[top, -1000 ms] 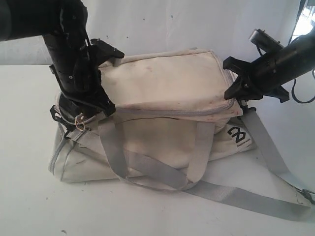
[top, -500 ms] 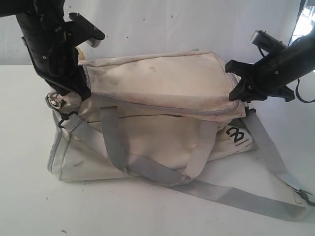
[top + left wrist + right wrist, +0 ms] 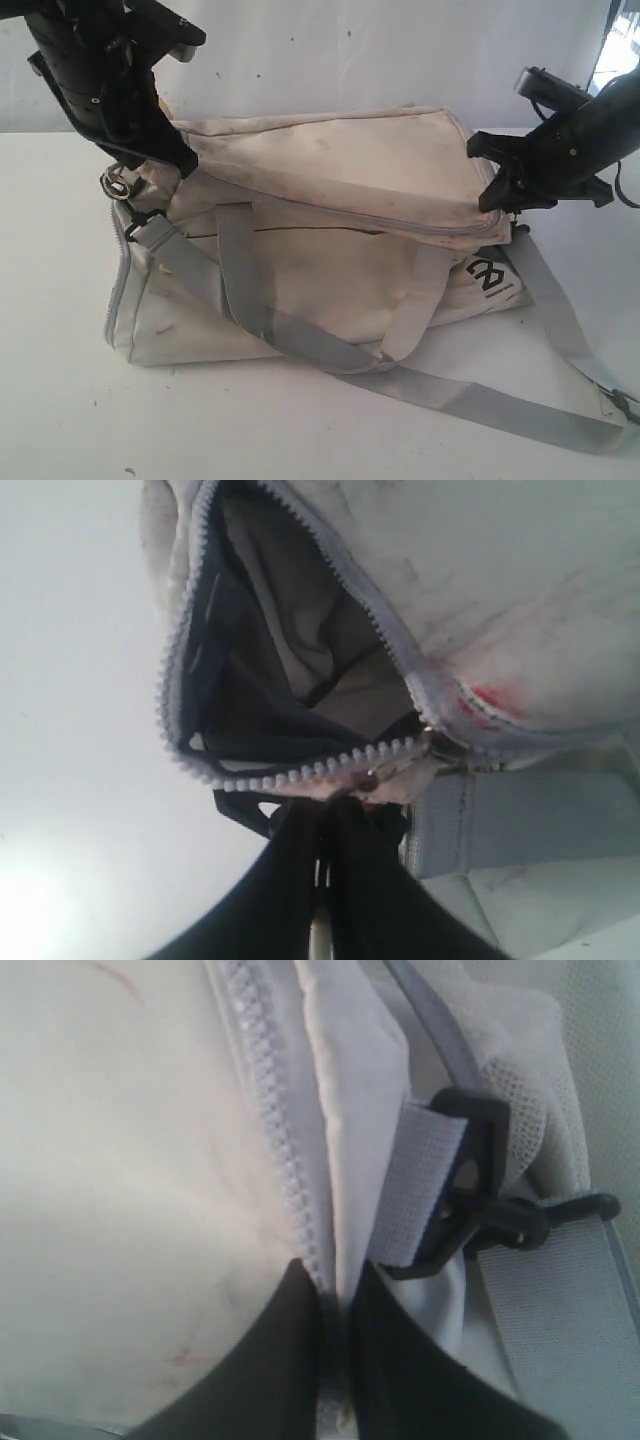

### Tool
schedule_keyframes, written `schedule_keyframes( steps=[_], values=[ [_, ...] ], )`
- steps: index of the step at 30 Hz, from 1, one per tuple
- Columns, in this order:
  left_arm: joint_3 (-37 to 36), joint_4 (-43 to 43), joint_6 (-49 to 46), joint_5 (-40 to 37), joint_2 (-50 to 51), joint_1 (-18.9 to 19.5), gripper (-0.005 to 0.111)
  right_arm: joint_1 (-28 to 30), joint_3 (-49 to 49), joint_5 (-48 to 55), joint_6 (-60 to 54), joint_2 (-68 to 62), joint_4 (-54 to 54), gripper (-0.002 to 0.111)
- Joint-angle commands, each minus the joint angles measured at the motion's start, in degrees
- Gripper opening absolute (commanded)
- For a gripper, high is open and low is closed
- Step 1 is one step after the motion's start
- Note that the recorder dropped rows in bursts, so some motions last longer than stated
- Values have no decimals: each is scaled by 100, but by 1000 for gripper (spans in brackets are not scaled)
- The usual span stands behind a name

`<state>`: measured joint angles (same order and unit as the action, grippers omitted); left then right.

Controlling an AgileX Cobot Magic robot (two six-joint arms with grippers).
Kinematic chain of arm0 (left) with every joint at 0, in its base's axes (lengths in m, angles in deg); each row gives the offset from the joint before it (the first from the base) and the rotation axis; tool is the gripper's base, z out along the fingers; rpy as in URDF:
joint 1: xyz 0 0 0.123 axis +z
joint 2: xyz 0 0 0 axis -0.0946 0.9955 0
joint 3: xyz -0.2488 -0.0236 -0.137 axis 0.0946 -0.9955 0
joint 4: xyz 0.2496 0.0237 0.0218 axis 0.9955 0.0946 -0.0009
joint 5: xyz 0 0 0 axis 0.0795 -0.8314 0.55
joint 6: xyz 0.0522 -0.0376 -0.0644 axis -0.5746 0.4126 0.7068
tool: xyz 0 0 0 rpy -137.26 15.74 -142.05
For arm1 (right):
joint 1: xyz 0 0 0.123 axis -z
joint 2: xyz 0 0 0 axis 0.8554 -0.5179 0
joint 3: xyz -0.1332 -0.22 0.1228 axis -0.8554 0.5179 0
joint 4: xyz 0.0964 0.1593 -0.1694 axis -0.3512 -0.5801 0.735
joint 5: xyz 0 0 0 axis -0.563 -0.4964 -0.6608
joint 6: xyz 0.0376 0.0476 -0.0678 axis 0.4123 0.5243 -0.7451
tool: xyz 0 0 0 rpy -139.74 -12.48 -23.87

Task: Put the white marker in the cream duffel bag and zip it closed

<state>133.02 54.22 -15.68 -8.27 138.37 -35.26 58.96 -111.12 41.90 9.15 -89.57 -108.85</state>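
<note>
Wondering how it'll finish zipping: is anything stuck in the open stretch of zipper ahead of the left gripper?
Nothing visible does. In the cream fabric duffel bag, the open grey zipper teeth frame only fabric lining ahead of the left gripper.

illegible black logo (image 3: 487, 273) on cream duffel bag (image 3: 330, 160)

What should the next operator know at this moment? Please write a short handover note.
Left gripper: shut on the zipper pull, at the left end of the bag.
Right gripper: shut, pinching the bag edge beside the zipper at the right end.
Marker: not visible in any view; the opening shows only dark lining.
Done: the zipper looks closed along most of the top.
Left: close the open stretch at the left end, then release.
</note>
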Motion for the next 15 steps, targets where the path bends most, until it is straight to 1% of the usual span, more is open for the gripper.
schedule_keyframes(
  steps=[1,3,5,8,11,15],
  values=[
    [-106,555,614,-394,-131,117,0,162,2,-303,13,23,1395,0],
    [-153,-88,301,-394,-131,117,0,162,2,-320,110,23,1405,0],
    [-163,-990,-369,-394,-131,117,0,162,2,-342,131,23,1310,0],
    [-163,-2045,-1508,-394,-131,117,0,162,2,-342,43,23,958,0],
    [-163,-2491,-1956,-394,-131,117,0,162,2,-283,-222,23,855,0],
    [-163,-2640,-2152,-394,-131,117,0,162,2,-180,-969,23,469,2]
  ],
)
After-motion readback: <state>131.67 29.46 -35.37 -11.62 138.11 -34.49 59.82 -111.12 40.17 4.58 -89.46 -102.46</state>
